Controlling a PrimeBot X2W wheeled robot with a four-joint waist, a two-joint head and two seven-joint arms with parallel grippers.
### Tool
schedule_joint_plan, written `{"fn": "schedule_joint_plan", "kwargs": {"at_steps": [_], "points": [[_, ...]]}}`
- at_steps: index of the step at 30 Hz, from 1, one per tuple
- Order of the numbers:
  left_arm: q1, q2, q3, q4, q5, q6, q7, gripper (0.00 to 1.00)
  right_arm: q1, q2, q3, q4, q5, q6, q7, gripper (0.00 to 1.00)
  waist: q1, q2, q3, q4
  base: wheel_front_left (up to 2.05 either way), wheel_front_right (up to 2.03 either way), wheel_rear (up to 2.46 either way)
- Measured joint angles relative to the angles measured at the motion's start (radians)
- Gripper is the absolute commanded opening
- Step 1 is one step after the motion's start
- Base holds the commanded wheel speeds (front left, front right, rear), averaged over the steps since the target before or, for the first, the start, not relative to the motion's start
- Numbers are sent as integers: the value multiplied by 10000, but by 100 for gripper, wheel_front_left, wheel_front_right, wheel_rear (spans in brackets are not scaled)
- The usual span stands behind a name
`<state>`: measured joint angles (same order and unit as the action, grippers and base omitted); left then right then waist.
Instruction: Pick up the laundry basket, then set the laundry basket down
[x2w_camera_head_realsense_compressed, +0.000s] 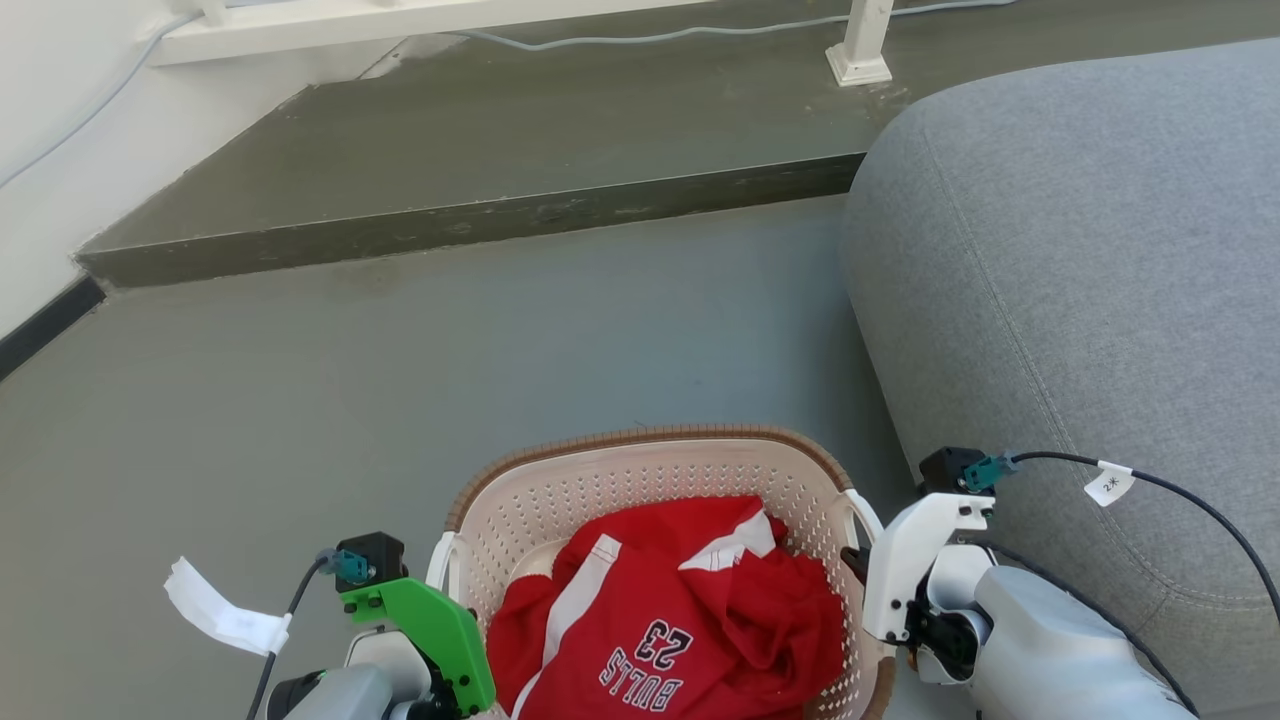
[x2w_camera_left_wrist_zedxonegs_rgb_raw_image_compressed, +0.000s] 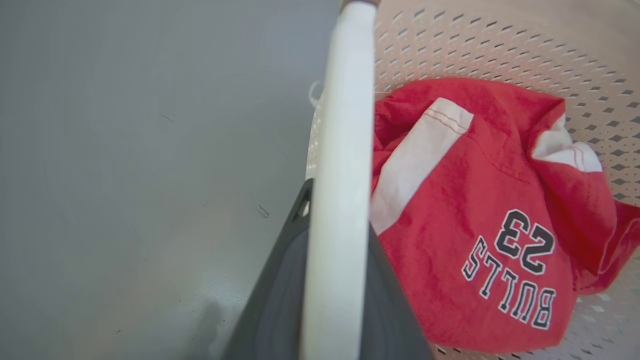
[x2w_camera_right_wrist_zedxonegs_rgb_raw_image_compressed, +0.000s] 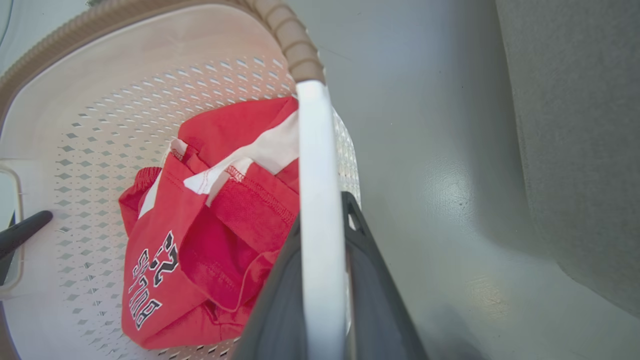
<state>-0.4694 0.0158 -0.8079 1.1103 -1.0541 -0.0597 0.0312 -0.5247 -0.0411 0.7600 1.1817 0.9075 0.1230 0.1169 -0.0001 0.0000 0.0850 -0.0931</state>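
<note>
Left pincer (x2w_camera_left_wrist_zedxonegs_rgb_raw_image_compressed: 339, 215), right pincer (x2w_camera_right_wrist_zedxonegs_rgb_raw_image_compressed: 322, 215) each clamped on rounded, perforated cream plastic laundry basket (x2w_camera_head_realsense_compressed: 640, 470) (crumpled red jersey (x2w_camera_head_realsense_compressed: 680, 610) inside).

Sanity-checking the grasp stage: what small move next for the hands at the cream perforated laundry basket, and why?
Probably lower both together, level. The left hand and right hand each pinch a white side handle of the cream perforated plastic laundry basket, and the red garment lies loose inside.

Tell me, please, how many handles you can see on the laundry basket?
2. One handle is on the basket's left side, held by the left gripper; the other handle is on its right side, held by the right gripper.
</note>
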Motion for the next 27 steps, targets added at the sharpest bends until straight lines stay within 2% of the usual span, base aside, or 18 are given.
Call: {"fn": "schedule_joint_plan", "kwargs": {"at_steps": [16,27], "points": [[-12,12,-142,-136,-345,180,-150,0,-37,-15,82,52,81,0,-46,0,0,0,206,-22,0,0,0],[-623,36,-198,-458,-430,341,-771,0,-705,-242,86,-232,81,2,-711,0,0,0,1031,-30,0,0,0]]}}
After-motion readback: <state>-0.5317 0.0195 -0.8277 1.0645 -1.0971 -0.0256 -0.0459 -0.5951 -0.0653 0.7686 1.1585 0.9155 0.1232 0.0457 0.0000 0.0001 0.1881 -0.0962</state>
